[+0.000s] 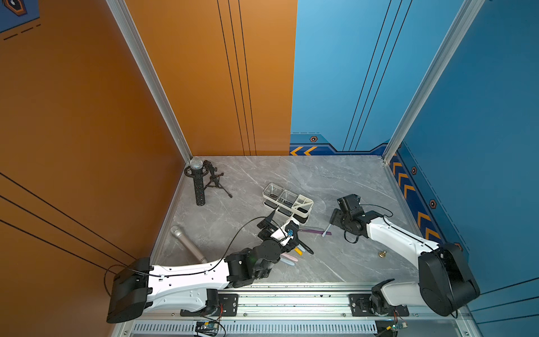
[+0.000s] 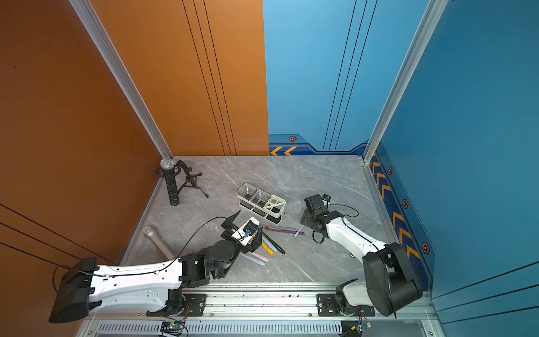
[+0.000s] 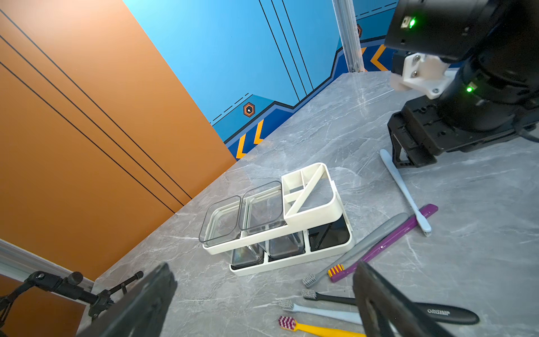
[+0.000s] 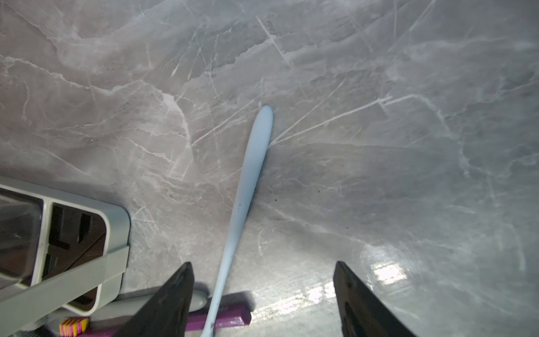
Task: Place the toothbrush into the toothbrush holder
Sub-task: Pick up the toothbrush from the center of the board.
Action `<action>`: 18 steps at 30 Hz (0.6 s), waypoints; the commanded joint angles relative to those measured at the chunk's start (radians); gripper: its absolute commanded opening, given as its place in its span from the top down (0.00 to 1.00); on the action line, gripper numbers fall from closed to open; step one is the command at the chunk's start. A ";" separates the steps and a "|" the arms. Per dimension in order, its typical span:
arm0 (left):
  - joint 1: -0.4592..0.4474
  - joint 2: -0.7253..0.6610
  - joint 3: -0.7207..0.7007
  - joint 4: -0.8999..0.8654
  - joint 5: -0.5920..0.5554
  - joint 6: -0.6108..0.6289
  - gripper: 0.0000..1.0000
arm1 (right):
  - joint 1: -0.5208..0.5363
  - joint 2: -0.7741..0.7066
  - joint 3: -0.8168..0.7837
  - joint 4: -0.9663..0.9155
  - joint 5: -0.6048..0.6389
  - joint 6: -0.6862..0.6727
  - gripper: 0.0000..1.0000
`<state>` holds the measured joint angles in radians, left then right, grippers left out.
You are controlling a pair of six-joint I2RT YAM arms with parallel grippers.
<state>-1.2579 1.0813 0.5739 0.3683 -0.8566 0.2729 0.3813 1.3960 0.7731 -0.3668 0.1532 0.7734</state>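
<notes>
**Grip to be centred on the pale blue handle before any lift**

The pale blue toothbrush [image 4: 248, 189] is seen lying flat on the table [image 1: 335, 181], at about 4 o'clock from the holder [image 1: 303, 201] in a top view and just beside it. Its head end is laid across the purple toothbrush [image 3: 388, 242].

The right gripper [image 4: 262, 264] is held low over the handle, with its fingers apart and the handle between them. No contact is shown yet. In the right wrist view the handle sits closer to one finger than to the other, so the grip is best centred first. Otherwise the brush is likely to be pushed sideways or spun when the fingers meet it.

A straight upward lift is advised, so that the purple toothbrush beneath is not dragged along. The brush should then be tipped upright and lowered into the white compartment [image 3: 309, 186] at the holder's 4 o'clock end, which looks empty. The clear cups are better avoided.

The left gripper [image 3: 262, 265] is held fully spread, empty, above the spare toothbrushes [image 1: 288, 258] at the holder's 6 o'clock. It is judged close enough to the holder to be in the way of the carry.
</notes>
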 commanded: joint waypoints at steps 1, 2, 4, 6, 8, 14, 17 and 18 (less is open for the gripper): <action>-0.003 -0.011 -0.019 0.002 -0.028 -0.014 0.02 | -0.002 0.035 0.051 -0.001 -0.006 0.036 0.25; -0.003 -0.009 -0.019 0.001 -0.030 -0.012 0.02 | -0.004 0.050 0.056 0.000 -0.011 0.041 0.26; -0.001 -0.007 -0.021 0.002 -0.030 -0.014 0.02 | -0.004 0.085 0.064 0.012 -0.022 0.049 0.27; 0.001 -0.010 -0.022 0.001 -0.027 -0.018 0.02 | -0.007 0.125 0.066 0.030 -0.037 0.056 0.31; 0.002 -0.012 -0.027 0.002 -0.027 -0.021 0.02 | -0.015 0.172 0.070 0.059 -0.065 0.062 0.37; 0.009 -0.023 -0.043 0.002 -0.017 -0.032 0.02 | -0.016 0.268 0.092 0.119 -0.099 0.072 0.39; 0.011 -0.027 -0.048 0.002 -0.013 -0.037 0.02 | -0.014 0.285 0.100 0.126 -0.097 0.076 0.41; 0.012 -0.027 -0.049 0.002 -0.011 -0.036 0.02 | -0.013 0.290 0.105 0.126 -0.097 0.075 0.42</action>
<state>-1.2549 1.0721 0.5400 0.3679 -0.8635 0.2607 0.3664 1.6539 0.8684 -0.2447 0.0753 0.8299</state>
